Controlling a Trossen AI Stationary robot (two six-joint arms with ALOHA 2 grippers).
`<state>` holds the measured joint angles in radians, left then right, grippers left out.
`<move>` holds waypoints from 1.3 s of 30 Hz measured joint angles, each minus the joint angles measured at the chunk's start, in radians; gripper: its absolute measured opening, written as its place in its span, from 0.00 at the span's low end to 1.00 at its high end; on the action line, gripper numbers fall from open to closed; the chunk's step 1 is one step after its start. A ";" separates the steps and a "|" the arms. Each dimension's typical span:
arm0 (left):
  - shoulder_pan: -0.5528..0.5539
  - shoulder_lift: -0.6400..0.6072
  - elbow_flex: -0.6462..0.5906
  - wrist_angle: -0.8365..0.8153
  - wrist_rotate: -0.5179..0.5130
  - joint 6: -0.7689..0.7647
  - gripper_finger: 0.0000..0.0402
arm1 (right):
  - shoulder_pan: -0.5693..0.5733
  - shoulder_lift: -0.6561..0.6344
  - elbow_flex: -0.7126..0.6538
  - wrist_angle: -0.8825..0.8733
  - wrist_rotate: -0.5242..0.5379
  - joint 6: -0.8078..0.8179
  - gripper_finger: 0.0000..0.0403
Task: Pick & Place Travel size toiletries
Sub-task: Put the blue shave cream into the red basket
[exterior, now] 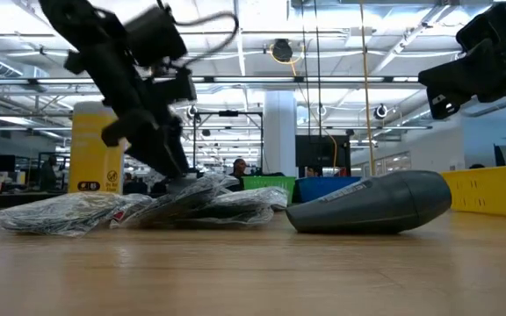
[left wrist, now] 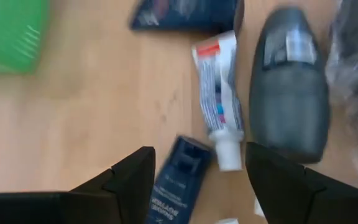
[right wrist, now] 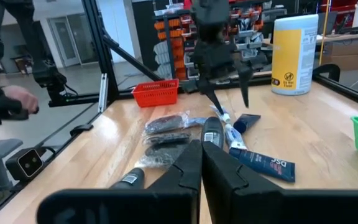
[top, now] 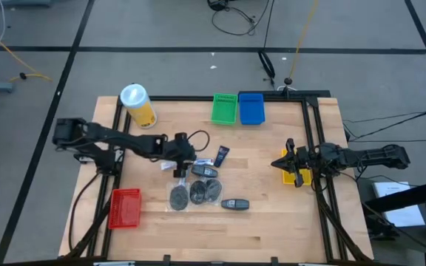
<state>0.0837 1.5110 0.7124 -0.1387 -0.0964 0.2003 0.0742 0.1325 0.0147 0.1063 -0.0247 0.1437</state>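
Note:
The travel size toiletries lie in a cluster at the table's middle: a dark blue tube [top: 221, 155], a white tube [left wrist: 219, 99], a dark grey oblong bottle [left wrist: 288, 93], a second bottle [top: 235, 204] and several round dark discs in clear wrap [top: 197, 194]. My left gripper [top: 180, 168] stands open and slants down over the cluster's left end. A small dark blue tube [left wrist: 179, 180] and the white tube's cap end show between its fingers [left wrist: 135, 177]. My right gripper [top: 285, 162] waits shut at the right edge, pointing level toward the cluster.
A yellow canister with a white lid [top: 137, 105] stands far left. A green tray [top: 225, 108] and a blue tray [top: 251, 108] sit at the far edge, a red tray [top: 125, 208] near left, and a yellow tray [top: 297, 174] under my right arm. A person's hand [right wrist: 11, 102] shows beyond the table.

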 joint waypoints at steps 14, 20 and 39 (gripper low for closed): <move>0.173 0.126 0.000 0.023 0.255 0.059 0.42 | 0.000 0.008 0.000 -0.002 0.002 0.004 0.01; 0.158 0.122 0.000 0.040 0.159 -0.078 0.20 | 0.000 0.008 0.000 -0.002 0.002 0.005 0.01; -0.151 -0.401 0.106 -0.305 0.085 -0.711 0.13 | 0.000 0.015 0.000 -0.006 0.047 0.053 0.01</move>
<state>-0.0672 1.1103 0.8182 -0.4435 -0.0112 -0.5111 0.0738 0.1474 0.0147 0.1001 0.0219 0.1969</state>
